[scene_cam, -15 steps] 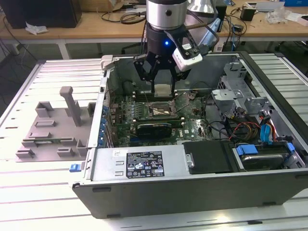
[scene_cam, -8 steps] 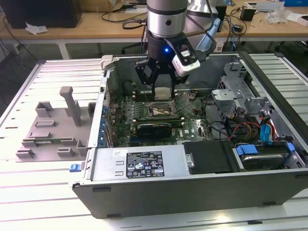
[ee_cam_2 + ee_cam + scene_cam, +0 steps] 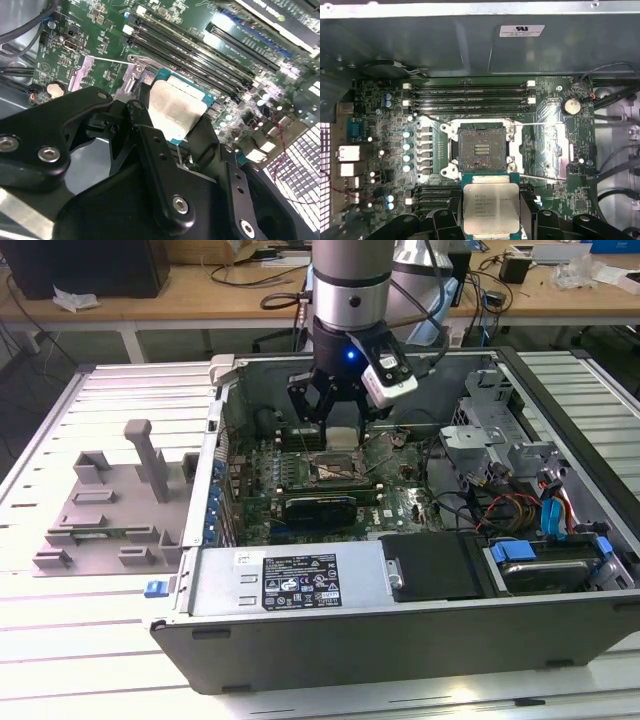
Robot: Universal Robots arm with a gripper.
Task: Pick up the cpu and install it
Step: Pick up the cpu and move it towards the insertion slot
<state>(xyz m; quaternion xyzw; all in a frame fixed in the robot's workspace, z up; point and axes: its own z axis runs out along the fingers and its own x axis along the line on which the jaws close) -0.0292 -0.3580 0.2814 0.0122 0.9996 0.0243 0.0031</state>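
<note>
So this is a lab room, with wooden desks along the back wall covered in cables and bits of kit. Up front there's a big table with a ribbed, pale metal top. An open PC case lies flat on it, taking up most of the space. On the exterior view's left of the case, resting on the ribs, is a grey moulded tray with upright posts and slots.

Inside the case the green board lies flat. There's a drive cage with blue and orange cables on the exterior view's right, and a black box near the front wall. The arm comes straight down over the middle of the board.

The gripper is clenched on the cpu. In both wrist views its black fingers press on two opposite edges of the chip, silver top facing the cameras. The cpu is up off the board, not seated. In the first wrist view its edge sits just beside the socket, which is uncovered with its contact field showing. The long memory slots run on the far side of the socket, and a coin cell sits off to one side.
</note>
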